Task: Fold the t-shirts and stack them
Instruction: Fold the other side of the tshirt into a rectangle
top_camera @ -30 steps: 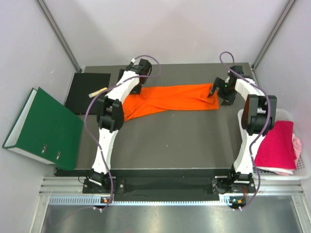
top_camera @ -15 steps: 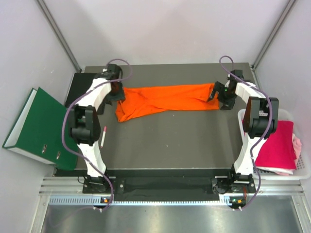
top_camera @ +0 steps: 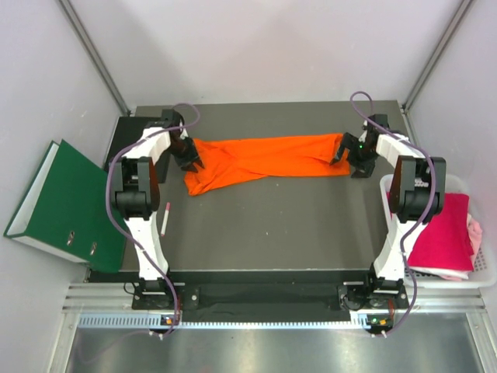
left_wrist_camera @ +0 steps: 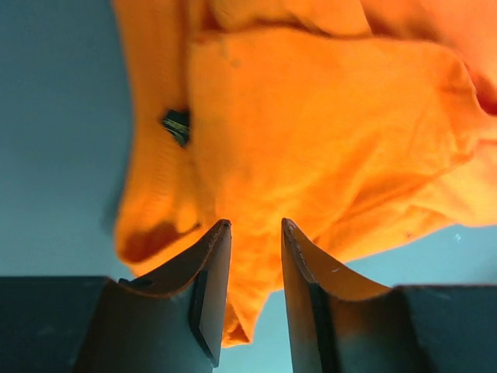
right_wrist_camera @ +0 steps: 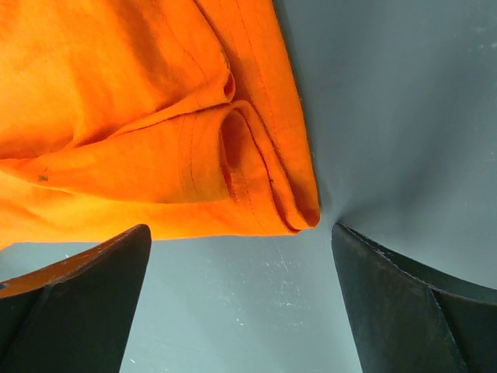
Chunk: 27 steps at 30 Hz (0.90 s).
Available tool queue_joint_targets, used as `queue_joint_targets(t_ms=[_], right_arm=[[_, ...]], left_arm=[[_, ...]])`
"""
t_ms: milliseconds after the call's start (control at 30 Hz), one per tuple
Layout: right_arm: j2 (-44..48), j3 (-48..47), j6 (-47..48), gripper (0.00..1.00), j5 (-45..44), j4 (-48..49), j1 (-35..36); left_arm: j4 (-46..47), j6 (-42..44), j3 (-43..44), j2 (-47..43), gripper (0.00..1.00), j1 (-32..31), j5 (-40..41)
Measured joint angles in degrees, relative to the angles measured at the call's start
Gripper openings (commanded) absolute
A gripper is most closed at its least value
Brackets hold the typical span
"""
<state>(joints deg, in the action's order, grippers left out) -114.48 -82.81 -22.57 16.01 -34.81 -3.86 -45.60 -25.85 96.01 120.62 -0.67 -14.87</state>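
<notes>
Here the left tool (left_wrist_camera: pixel 255 227) straddles the orange t-shirt (top_camera: pixel 264 159), jaws narrow; I cannot tell whether it grips. The right tool (right_wrist_camera: pixel 239 230) gapes wide.

Your left arm (top_camera: pixel 149 148) stretched forward, elbow folded back near base side. Your left gripper (left_wrist_camera: pixel 255 225) angled down, jaws narrow, slim gap between; grip unclear. Your right arm (top_camera: pixel 400 146) stretched forward. Your right gripper (right_wrist_camera: pixel 239 229) low, jaws spread wide.
</notes>
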Motion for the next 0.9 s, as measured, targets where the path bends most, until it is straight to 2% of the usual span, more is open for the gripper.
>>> queue_joint_targets(t_ms=[167, 533, 900], right_arm=[[0.1, 0.3, 0.0, 1.0, 0.2, 0.1, 0.0], [0.1, 0.3, -0.3, 1.0, 0.9, 0.2, 0.0], [0.1, 0.3, -1.0, 1.0, 1.4, 0.9, 0.0]], left_arm=[[0.5, -0.9, -1.6, 0.0, 0.38, -0.1, -2.1], [-0.3, -1.1, -3.1, -2.1, 0.45, -0.1, -0.7], [-1.4, -1.0, -4.2, -6.6, 0.4, 0.0, 0.0]])
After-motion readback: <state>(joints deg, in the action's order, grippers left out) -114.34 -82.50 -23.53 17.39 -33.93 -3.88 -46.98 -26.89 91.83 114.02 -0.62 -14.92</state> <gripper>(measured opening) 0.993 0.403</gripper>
